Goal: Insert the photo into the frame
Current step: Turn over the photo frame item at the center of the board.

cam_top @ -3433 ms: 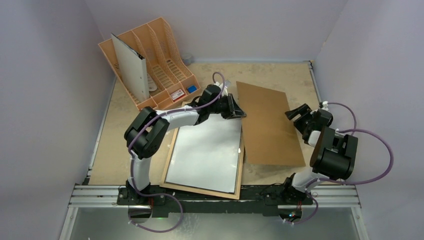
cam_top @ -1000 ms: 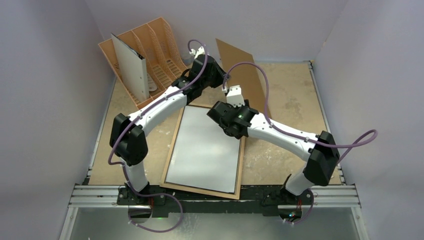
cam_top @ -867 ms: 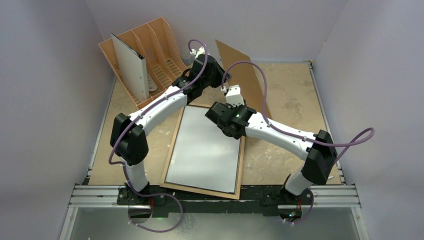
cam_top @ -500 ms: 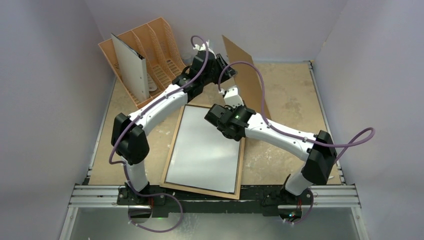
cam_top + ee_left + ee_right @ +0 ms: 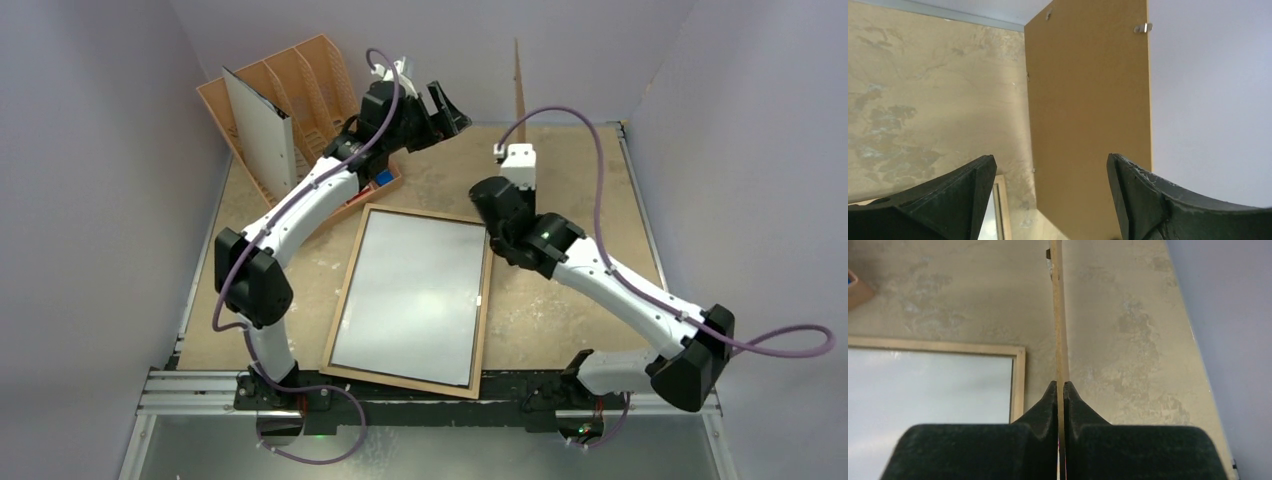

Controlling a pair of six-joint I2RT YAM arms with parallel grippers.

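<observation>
1. The frame lies flat on the bench at near centre, its near edge close to the arm bases.
2. A file rack stands at the far-left corner of the bench, behind and left of the frame.
3. A large sheet stands upright in a left-hand compartment of the rack.
4. The backing board stands upright behind the frame's far-right corner, its edge clamped between the right fingers.
5. The left fingers are spread, between rack and board and apart from both.
</observation>
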